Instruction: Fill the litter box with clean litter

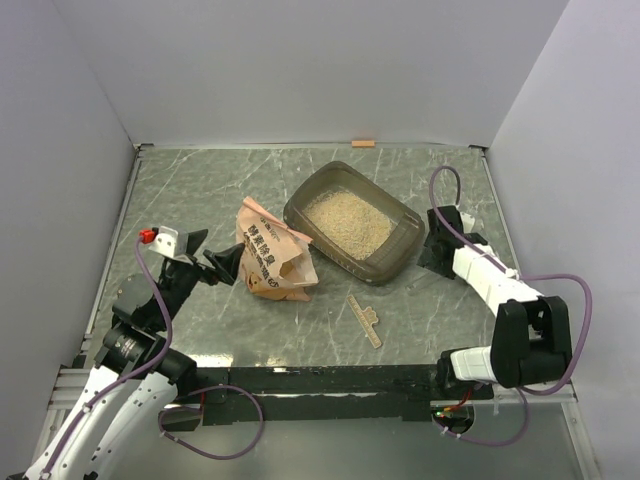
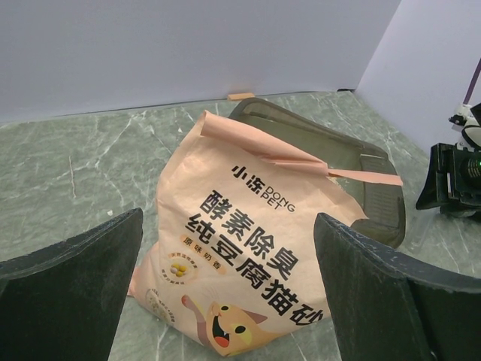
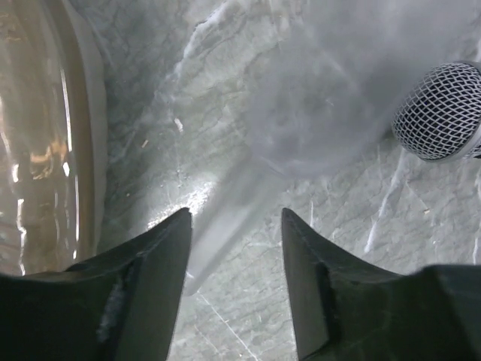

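Observation:
The dark brown-grey litter box [image 1: 399,256] sits at the table's centre-right and holds pale beige litter [image 1: 348,220]. The crinkled orange-pink bag [image 1: 272,252] lies just left of the box, its torn top toward the box; it fills the left wrist view [image 2: 248,248], with the box [image 2: 376,199] behind it. My left gripper [image 1: 222,266] is open, a short way left of the bag and apart from it [image 2: 229,301]. My right gripper [image 1: 432,250] is open and empty, pointing down at a clear scoop on the table just right of the box [image 3: 234,218]; the box wall [image 3: 45,135] is at its left.
A small tan strip [image 1: 365,318] lies on the table in front of the box. A small orange piece [image 1: 362,143] sits at the back wall. A round mesh object [image 3: 440,111] shows in the right wrist view. Grey walls enclose the table on three sides.

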Action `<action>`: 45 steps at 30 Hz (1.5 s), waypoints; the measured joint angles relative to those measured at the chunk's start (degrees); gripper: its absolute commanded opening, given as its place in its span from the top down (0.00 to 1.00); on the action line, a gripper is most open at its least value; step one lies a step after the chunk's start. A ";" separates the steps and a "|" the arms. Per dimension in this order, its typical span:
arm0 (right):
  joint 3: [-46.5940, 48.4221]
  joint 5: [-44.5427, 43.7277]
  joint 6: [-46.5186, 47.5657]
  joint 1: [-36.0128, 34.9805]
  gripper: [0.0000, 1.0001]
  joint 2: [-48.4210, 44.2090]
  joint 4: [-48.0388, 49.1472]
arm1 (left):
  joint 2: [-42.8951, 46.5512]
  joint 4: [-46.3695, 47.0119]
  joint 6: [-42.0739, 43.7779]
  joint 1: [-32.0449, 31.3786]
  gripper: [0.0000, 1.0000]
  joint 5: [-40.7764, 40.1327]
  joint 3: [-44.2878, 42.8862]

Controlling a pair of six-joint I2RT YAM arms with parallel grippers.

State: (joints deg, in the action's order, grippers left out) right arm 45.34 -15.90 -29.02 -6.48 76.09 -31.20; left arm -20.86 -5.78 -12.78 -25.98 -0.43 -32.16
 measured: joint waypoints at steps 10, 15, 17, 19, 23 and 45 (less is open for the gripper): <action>4.44 5.01 2.34 -0.15 0.35 -14.69 -4.24 | 0.00 0.74 2.23 -0.02 0.03 2.64 0.00; 9.77 11.54 6.16 -3.56 0.33 -19.87 -5.14 | -4.15 0.63 8.46 -0.13 0.03 7.72 -2.36; 11.69 12.81 7.67 -7.56 0.32 -20.02 -6.27 | -7.87 0.39 12.35 -0.17 0.03 10.14 -5.16; 13.55 13.84 9.38 -12.55 0.31 -19.65 -7.63 | -11.80 0.04 16.15 -0.31 0.03 11.91 -8.22; 15.30 14.95 12.13 -20.20 0.30 -19.41 -9.07 | -18.62 -0.92 26.08 -0.52 0.03 14.14 -12.55; -1.66 28.70 13.35 -24.50 0.26 -33.64 -6.99 | -37.68 -12.92 72.70 -5.79 0.03 7.87 -21.31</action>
State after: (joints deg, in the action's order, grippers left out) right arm 43.68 12.80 -15.66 -30.98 42.46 -38.20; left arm -58.54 -18.70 59.92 -31.77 7.44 -53.47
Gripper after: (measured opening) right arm 0.740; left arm 0.970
